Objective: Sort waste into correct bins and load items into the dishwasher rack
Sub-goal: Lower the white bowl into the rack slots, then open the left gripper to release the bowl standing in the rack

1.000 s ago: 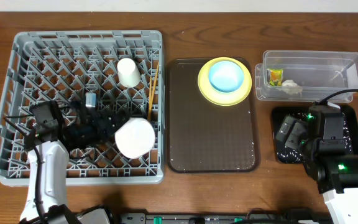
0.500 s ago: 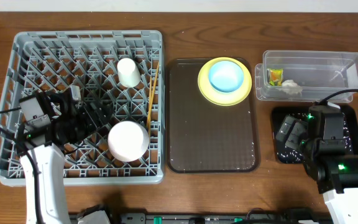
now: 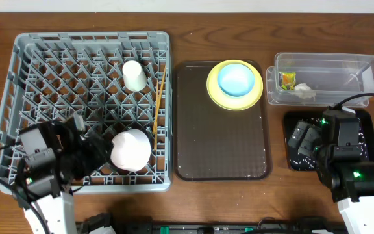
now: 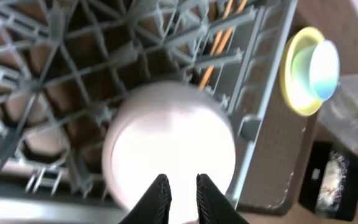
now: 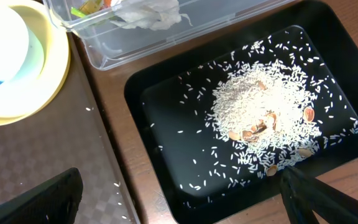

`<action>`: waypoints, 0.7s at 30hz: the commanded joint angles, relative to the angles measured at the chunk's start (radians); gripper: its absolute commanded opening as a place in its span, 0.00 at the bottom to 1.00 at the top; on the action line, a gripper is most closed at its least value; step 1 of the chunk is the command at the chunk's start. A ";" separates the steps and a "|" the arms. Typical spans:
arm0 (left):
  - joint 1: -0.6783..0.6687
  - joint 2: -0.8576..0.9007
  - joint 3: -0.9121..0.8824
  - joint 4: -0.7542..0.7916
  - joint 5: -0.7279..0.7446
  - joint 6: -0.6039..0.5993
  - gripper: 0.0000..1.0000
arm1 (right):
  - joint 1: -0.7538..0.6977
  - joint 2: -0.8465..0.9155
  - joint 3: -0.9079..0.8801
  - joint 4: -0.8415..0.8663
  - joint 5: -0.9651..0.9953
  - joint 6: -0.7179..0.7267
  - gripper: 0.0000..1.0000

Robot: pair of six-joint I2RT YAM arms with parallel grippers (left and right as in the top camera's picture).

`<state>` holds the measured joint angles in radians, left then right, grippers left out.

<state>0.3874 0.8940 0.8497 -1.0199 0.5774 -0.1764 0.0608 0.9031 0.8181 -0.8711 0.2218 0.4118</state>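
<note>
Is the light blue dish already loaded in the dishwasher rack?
No, the light blue dish sits on the yellow plate on the brown tray, outside the dishwasher rack.

Above its pegs, the dishwasher rack (image 3: pixel 5 104) is open along the left and far edges. Toward its right edge stand a white cup (image 3: pixel 133 75), chopsticks (image 3: pixel 158 97) and, near the near right corner, a white bowl (image 3: pixel 131 149) with the left gripper (image 4: pixel 179 183) at its rim. The brown tray (image 3: pixel 219 149) is free except its far right corner, filled by the yellow plate (image 3: pixel 213 91) and the light blue dish (image 3: pixel 236 78).
</note>
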 commanded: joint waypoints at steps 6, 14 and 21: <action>-0.095 -0.039 0.012 -0.116 -0.189 0.029 0.06 | -0.005 0.000 0.005 -0.001 0.013 -0.009 0.99; -0.201 -0.039 -0.020 -0.117 -0.203 -0.029 0.06 | -0.005 0.000 0.005 -0.001 0.013 -0.009 0.99; -0.333 -0.039 -0.063 -0.120 -0.208 -0.092 0.06 | -0.005 0.000 0.005 -0.001 0.013 -0.009 0.99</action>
<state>0.0994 0.8562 0.8131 -1.1408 0.3866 -0.2211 0.0608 0.9031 0.8181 -0.8711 0.2218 0.4118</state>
